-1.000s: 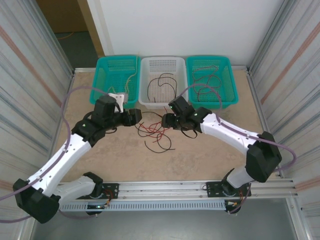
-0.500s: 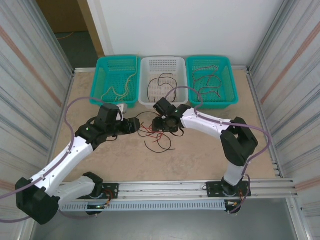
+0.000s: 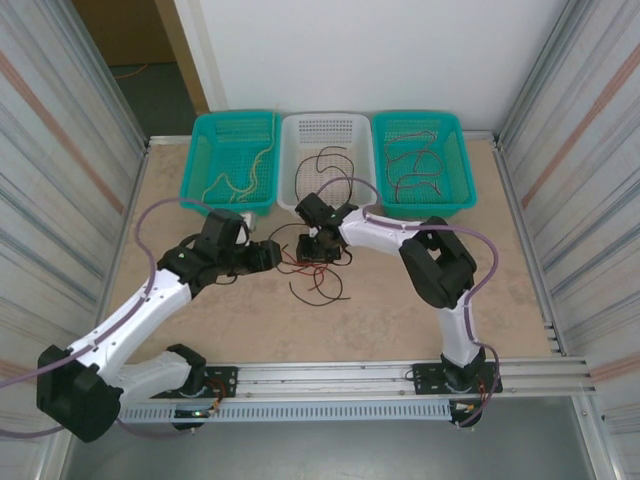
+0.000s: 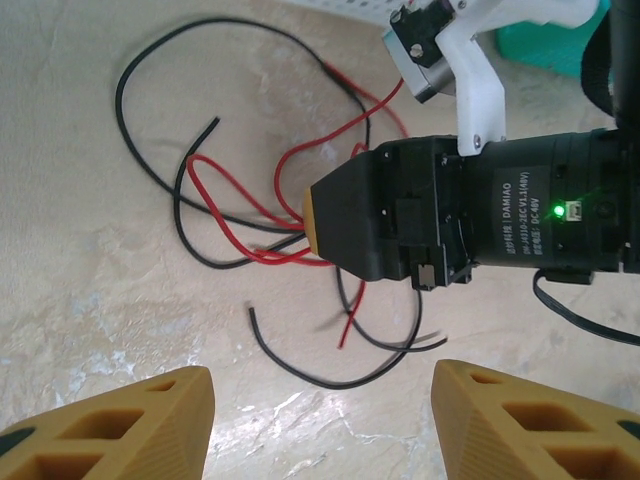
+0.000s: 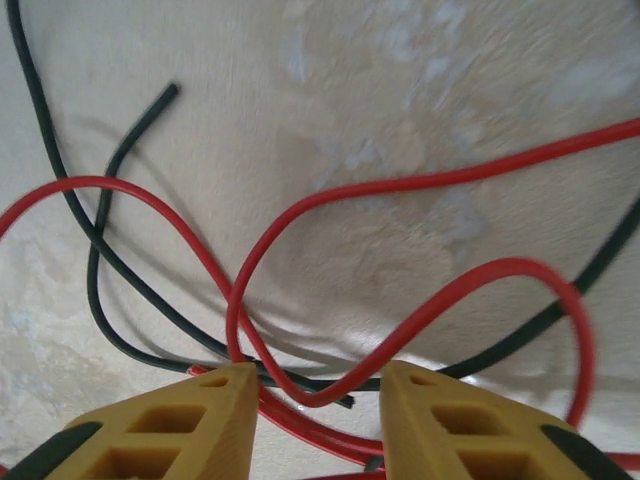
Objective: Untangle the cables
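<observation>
Right wrist view: right gripper (image 5: 318, 378), fingers (image 5: 200, 420) part-open and clamping nothing, straddles a dip of red cable (image 5: 440, 305) running crosswise over a black cable (image 5: 100, 290) on the desk (image 5: 420, 80); left gripper (image 4: 318, 378), part-open and empty, hangs farther off.

Left arm (image 3: 130, 320) stretched inward, left tool (image 4: 320, 400) part-open, right arm (image 3: 385, 231) sharply bent, right tool (image 5: 315, 385) narrowly parted.

Red cables (image 4: 270, 257) and black cables (image 4: 119, 98) vanish under the right gripper (image 4: 312, 215); crossings there unreadable. Right wrist: fingers (image 5: 200, 420) cut by bottom edge, red loop (image 5: 585, 340) blurred on right.
</observation>
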Motion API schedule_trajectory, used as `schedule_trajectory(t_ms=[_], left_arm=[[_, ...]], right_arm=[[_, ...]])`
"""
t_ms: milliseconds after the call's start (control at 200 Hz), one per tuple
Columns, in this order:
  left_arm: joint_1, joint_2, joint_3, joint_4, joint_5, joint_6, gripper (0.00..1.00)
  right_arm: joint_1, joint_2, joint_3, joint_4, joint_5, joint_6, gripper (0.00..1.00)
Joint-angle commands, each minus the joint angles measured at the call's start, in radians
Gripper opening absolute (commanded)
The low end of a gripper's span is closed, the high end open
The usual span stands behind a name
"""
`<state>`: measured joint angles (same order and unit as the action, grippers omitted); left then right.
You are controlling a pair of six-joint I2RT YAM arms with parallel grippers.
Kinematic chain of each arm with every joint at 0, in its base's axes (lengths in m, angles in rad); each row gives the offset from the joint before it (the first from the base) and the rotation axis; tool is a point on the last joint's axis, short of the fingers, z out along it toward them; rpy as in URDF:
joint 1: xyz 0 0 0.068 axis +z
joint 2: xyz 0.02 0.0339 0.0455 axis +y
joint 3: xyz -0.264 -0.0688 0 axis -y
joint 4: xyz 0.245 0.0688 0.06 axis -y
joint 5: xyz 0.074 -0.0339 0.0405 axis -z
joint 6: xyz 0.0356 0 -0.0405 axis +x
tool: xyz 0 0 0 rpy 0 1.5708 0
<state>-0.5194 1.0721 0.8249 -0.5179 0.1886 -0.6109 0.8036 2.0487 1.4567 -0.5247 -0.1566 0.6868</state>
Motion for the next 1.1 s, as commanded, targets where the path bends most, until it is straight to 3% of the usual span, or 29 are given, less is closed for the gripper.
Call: schedule_trajectory(t_ms=[0,301,456,631,797,1092], left_arm=[[-0.001,0.023,-0.023,0.05,0.016,-0.013,0.6],[-0.002,0.085,-0.048,0.097,0.041,-0.059,0.6],[-0.002,0.075,-0.031,0.064,0.026,-0.053,0.6],[-0.002,0.084,-0.023,0.033,-0.029,-0.026,0.61],[-0.004,0.137,-0.045,0.082,-0.009,-0.058,0.61],[-0.022,0.291,-0.059,0.137,-0.007,-0.088,0.6]], right_arm=[[0.03,0.001,-0.031,-0.018,-0.03,0.004,0.31],[0.091,-0.18,-0.101,-0.075,0.044,0.022,0.31],[0.083,-0.313,-0.147,-0.124,0.159,0.025,0.49],[0.016,-0.383,-0.192,-0.169,0.25,0.058,0.55],[-0.081,-0.362,-0.206,-0.115,0.173,0.064,0.53],[-0.097,-0.272,-0.108,-0.104,0.142,0.025,0.47]])
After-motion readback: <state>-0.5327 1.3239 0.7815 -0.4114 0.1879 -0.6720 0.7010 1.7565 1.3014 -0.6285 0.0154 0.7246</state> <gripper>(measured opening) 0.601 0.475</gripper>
